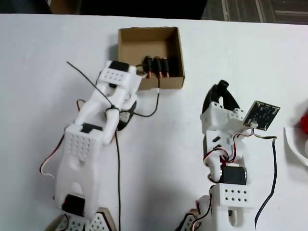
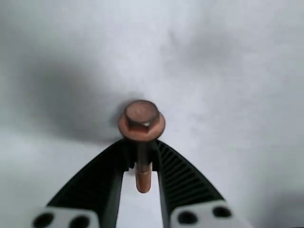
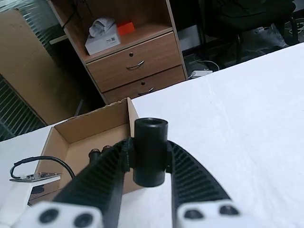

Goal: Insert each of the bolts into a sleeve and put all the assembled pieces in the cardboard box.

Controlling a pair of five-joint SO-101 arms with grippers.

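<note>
I see my left gripper [image 2: 141,148] pinching a bolt [image 2: 141,118] by its shank, and my right gripper [image 3: 148,160] pinching a sleeve [image 3: 150,137]. 3 pieces [image 1: 157,67] lie in the box [image 1: 129,48].

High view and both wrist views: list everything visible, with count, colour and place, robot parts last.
cardboard box: one, brown, far side of the table
assembled pieces: about three, black sleeves with copper bolts, lying in the box's right half in the high view
bolt: one, copper, in the left gripper
sleeve: one, black, in the right gripper
table: one, white
red thing: one, table's right edge, cut off
white dish: one, beside the red thing
drawer cabinet: one, brown wood, behind the table
left gripper: black fingers, shut on the bolt
right gripper: black fingers, shut on the sleeve
</note>
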